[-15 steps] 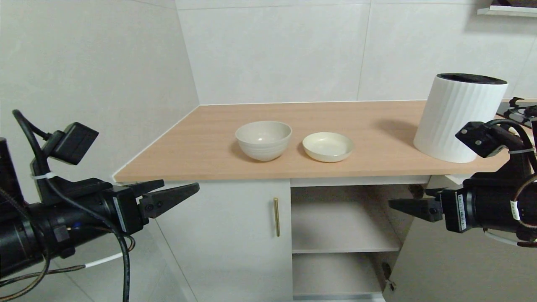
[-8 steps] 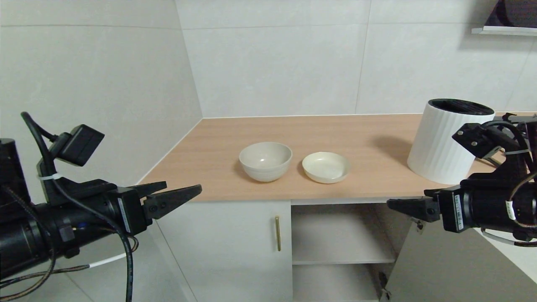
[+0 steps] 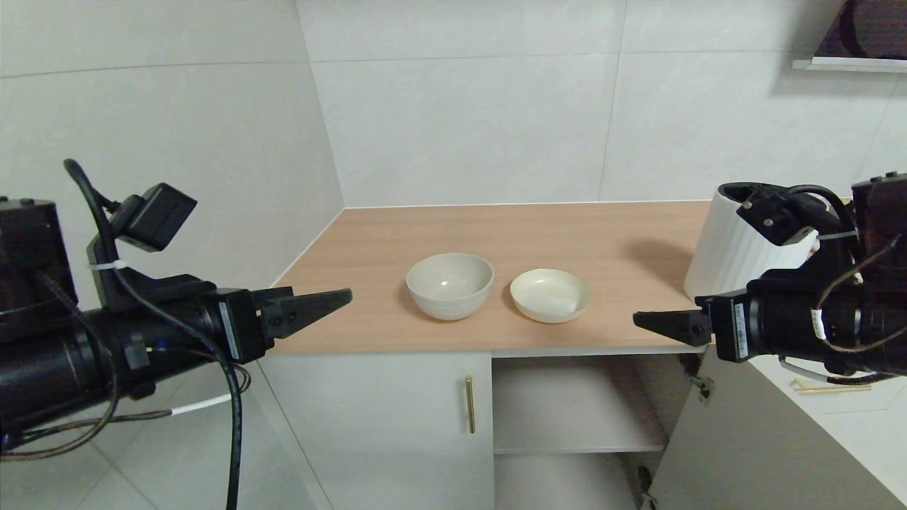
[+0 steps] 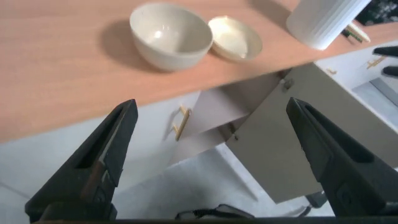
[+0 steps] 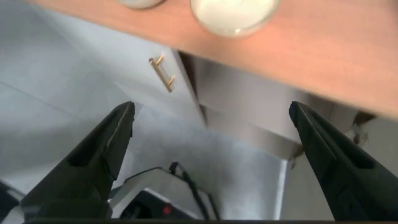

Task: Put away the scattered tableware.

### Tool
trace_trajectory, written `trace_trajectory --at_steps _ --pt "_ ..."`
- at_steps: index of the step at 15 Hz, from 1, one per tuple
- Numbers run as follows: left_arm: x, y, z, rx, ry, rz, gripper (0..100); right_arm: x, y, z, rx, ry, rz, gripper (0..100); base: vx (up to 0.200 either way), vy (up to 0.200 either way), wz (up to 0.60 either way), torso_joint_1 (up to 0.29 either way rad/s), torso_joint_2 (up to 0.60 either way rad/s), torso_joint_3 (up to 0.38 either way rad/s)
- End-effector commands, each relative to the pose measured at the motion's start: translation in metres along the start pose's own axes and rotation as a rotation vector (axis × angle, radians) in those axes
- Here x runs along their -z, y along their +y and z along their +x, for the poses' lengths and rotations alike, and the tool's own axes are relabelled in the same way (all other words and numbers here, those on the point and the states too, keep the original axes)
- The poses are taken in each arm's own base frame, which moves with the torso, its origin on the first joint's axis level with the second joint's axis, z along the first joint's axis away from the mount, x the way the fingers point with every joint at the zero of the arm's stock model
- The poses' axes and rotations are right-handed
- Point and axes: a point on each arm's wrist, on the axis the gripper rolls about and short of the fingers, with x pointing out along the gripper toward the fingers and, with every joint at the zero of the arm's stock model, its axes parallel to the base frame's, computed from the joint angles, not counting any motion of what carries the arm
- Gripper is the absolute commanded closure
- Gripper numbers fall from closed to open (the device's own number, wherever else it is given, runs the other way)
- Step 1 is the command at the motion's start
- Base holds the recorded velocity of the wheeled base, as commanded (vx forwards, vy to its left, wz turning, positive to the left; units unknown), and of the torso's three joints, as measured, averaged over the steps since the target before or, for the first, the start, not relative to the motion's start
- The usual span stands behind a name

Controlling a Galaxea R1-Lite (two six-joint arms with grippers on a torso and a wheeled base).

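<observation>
Tableware sat on the wooden worktop (image 3: 538, 234): a deep bowl (image 3: 449, 285) and, just beside it on the robot's right, a shallow dish (image 3: 549, 294), both near the front edge. They lay between the two tools and well apart from each. The left tool (image 3: 320, 296) hung off the worktop's left front corner, its jaws spread wide and holding nothing. The right tool (image 3: 662, 320) hung by the front edge, right of the dish, equally wide and holding nothing. White stickers on both tool bodies were too small to read.
</observation>
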Motion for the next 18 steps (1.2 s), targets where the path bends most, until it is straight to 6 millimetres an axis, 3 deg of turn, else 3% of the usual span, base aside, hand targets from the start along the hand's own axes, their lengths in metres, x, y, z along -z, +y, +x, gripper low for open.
trace_trajectory --at_steps 1,6,8,12,15,18 --pt "-0.016 0.0 0.023 -0.004 0.051 -0.013 0 -0.017 -0.002 0.035 0.03 0.022 0.005 0 0.0 0.0 0.0 0.0 0.0 0.0" --pt "-0.034 0.0 0.037 -0.069 0.315 -0.116 0 -0.03 -0.008 0.096 0.129 0.049 0.16 0 0.0 0.0 0.0 0.0 0.0 0.0" --pt "-0.034 -0.004 0.049 -0.065 0.343 -0.216 0 -0.029 -0.009 0.103 0.136 0.054 0.213 0 0.0 0.0 0.0 0.0 0.0 0.0" --pt "-0.026 0.008 0.105 -0.138 0.294 -0.486 0 -0.027 -0.009 0.112 0.15 0.06 0.238 0 0.0 0.0 0.0 0.0 0.0 0.0" --pt "-0.009 0.016 0.138 -0.264 0.249 -0.494 0 -0.021 -0.011 0.127 0.198 0.075 0.251 0 0.0 0.0 0.0 0.0 0.0 0.0" --pt "0.003 0.024 0.159 -0.373 0.211 -0.479 0 -0.019 -0.011 0.13 0.203 0.084 0.248 0 0.0 0.0 0.0 0.0 0.0 0.0"
